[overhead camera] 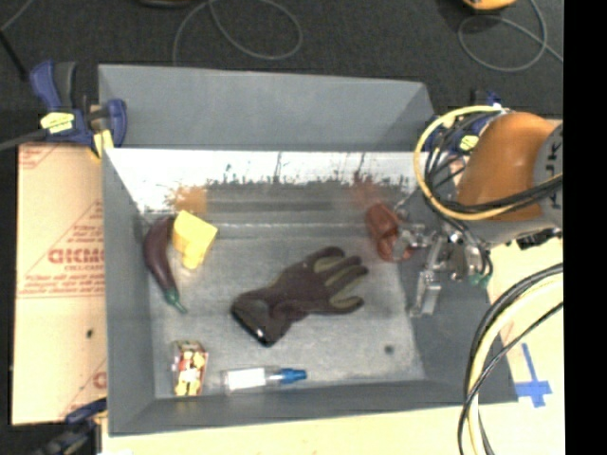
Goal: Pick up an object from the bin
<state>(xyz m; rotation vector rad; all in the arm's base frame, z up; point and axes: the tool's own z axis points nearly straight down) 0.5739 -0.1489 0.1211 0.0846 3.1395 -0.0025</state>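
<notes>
- Pincer [429,278] hangs against the right wall of the bin [266,112]. Honestly, you can't tell from this angle if it's wide or narrow, and nothing is visibly held.
- Closest thing is the reddish-brown lump [382,230] at the far right, just beside the pincer on its left.
- It's tucked near the corner, so going down you could clip the wall or just shove the lump away.
- The dark glove [302,292] in the middle is floppy, and a grab at its edge might slip.
- The purple eggplant [159,259] and yellow block [194,237] are well away from the pincer on the left, so no worry there.
</notes>
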